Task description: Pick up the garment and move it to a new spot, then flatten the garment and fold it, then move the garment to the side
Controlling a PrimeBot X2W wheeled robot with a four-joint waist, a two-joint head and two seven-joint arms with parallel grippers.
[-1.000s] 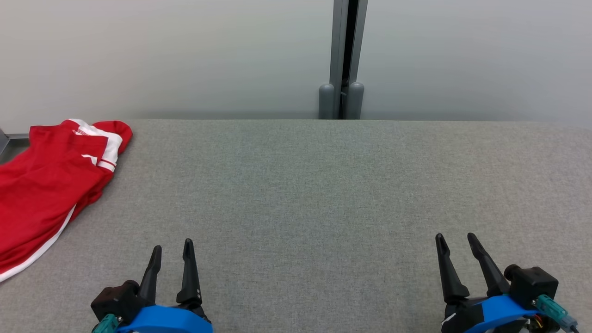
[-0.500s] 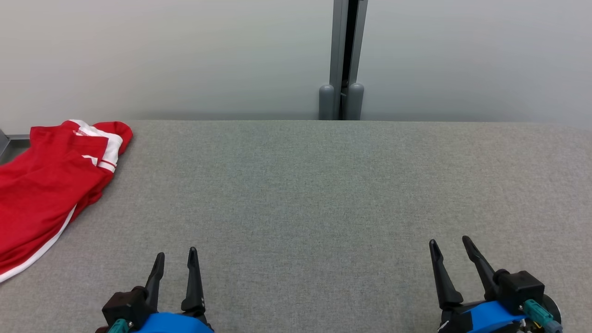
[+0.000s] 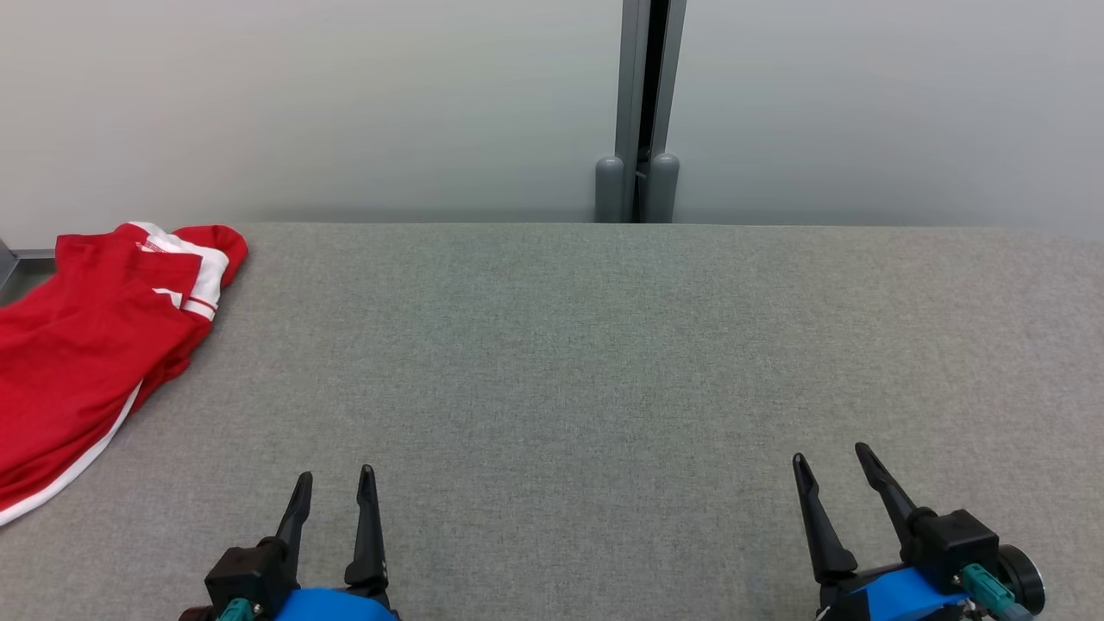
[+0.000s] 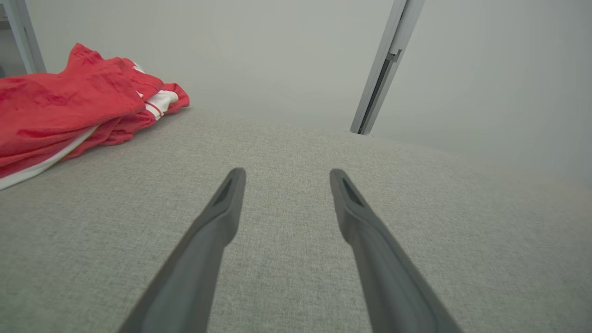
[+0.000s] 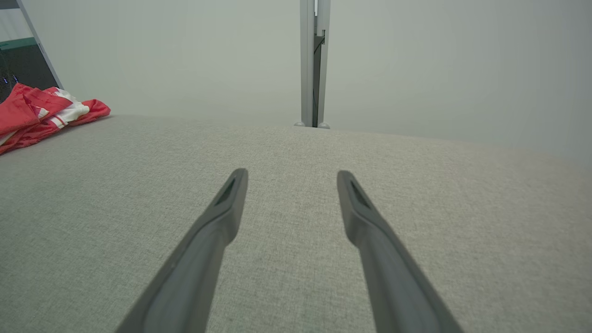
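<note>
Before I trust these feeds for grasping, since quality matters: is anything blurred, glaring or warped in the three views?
Head view: even soft light, no glare, garment sharp but cut by the left edge. Left wrist view: post leans, table edge bows, left gripper soft near the lens. Right wrist view: right gripper likewise soft, table weave crisp.
</note>
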